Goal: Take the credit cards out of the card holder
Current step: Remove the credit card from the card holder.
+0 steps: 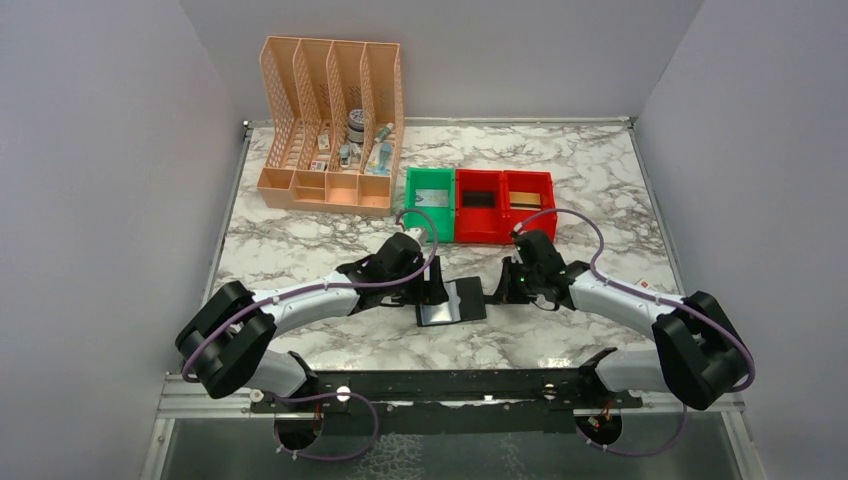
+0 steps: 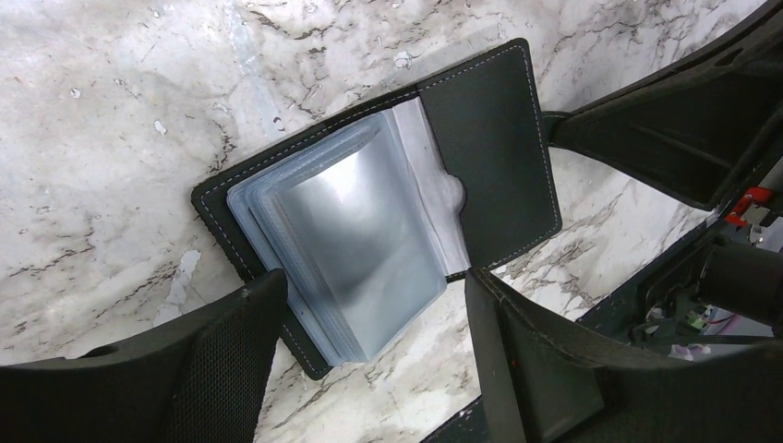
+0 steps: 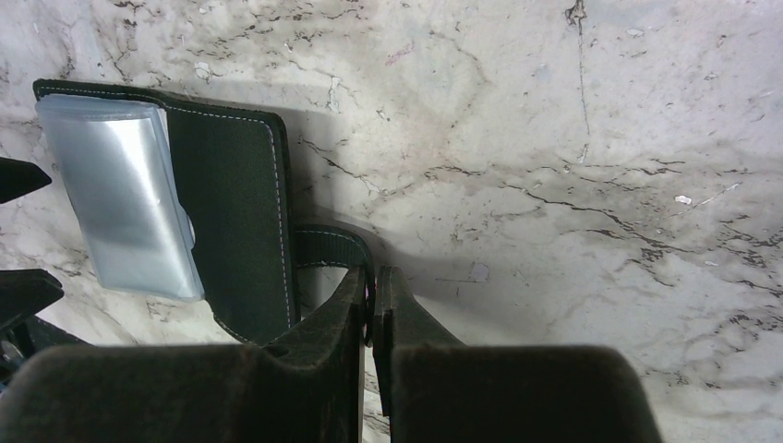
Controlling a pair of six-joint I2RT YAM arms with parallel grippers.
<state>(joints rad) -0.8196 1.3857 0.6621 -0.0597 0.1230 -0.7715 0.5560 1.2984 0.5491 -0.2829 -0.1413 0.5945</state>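
Your right claw [image 3: 372, 275] pinches the side tab [image 3: 328, 247] of the open black bifold card holder [image 2: 489, 138]. Left claw [image 2: 371, 281] gapes astride its clear plastic sleeves [image 2: 360, 231]. Extraction pending: next, find a credit card edge.

The open card holder [image 1: 455, 301] is being flanked on the marble table [image 1: 600, 180] by the left gripper [image 1: 431, 294] and the right gripper [image 1: 498, 289], with the green bin [image 1: 411, 205] and red bins [image 1: 500, 236] beyond.

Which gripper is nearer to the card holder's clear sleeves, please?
Left. The left gripper stands open astride the clear sleeves; the right gripper is shut on the side tab of the card holder, beyond its cover.
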